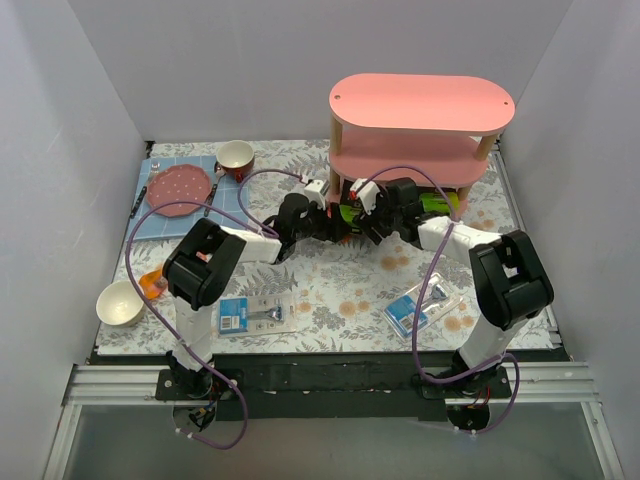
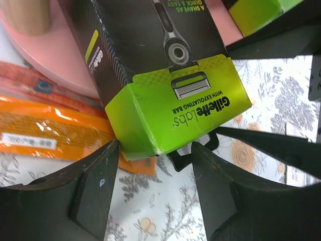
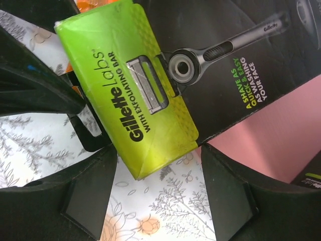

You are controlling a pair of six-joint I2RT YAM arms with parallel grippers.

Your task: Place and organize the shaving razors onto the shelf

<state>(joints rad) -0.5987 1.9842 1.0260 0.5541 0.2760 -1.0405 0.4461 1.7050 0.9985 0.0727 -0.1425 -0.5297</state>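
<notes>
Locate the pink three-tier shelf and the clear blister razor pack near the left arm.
pink three-tier shelf (image 1: 420, 102): top external view, top board.
clear blister razor pack (image 1: 255, 316): top external view, middle of the pack.

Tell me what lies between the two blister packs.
Only bare floral tablecloth between left blister pack and right blister pack, per top view.

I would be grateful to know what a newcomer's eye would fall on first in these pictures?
The pink shelf at the far right of the table stands out first, both arms reaching to its lowest board. Each wrist view is filled by a dark razor box with a lime-green end, just ahead of the open left pincer and open right pincer. A left blister pack and a right blister pack lie near the arm bases.
</notes>
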